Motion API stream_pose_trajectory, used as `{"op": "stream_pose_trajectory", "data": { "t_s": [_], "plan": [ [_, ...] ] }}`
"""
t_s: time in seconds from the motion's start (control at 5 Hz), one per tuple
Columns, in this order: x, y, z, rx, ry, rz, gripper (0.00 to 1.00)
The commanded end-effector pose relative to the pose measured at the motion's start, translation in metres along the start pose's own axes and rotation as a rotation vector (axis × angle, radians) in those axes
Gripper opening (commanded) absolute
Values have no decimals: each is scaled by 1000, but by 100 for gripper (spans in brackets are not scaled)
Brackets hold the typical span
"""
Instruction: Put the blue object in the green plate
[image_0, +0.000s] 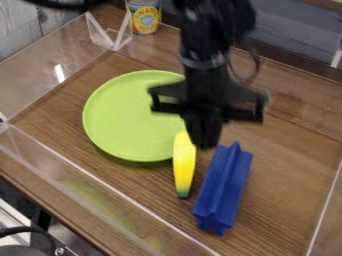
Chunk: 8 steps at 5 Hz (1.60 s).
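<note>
A wooden worktop (287, 120) with clear plastic walls around it fills the view, seen from above and slightly to one side. A dark robot arm (211, 35) comes down from the top of the picture and ends in the hand (201, 138), which points straight down and hangs over the middle of the worktop. The picture is blurred around the hand, so its fingers are hard to make out; they appear closed together, with nothing between them.

The green plate (127, 115), a large round lime-green dish with a shallow raised rim, lies flat to the picture's left of the hand, its near edge passing just under the hand's crossbar.

The blue object (223, 187), a long deep-blue block with a raised ridge along its length, lies on the wood below and to the picture's right of the hand, apart from it and outside the plate.

A yellow banana-shaped object (183, 163) lies directly below the hand's tip, just beside the blue object on its left, with its upper end at the plate's rim.

Behind the hand, at the top edge, stands a yellow container (144, 16).
</note>
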<state>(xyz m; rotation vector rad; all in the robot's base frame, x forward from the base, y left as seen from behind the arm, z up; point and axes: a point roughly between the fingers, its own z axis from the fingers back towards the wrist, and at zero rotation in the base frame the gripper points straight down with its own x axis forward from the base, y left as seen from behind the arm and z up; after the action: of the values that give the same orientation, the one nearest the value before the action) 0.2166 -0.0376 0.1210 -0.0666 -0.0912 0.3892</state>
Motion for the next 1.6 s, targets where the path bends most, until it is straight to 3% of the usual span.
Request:
{"op": "stream_pose_trajectory", "data": {
  "t_s": [0.0,0.2,0.4,0.8,1.0,1.4],
  "plan": [
    [19,13,31,-30,-59,-4,0],
    [20,25,34,-37,-64,-64,0],
    [3,14,31,-47,-56,-80,100],
    [-31,-4,26,-55,-36,-113,100],
    [-43,-12,17,-56,-43,-117,100],
    [-50,-19,-10,-63,-70,-126,100]
  ]
}}
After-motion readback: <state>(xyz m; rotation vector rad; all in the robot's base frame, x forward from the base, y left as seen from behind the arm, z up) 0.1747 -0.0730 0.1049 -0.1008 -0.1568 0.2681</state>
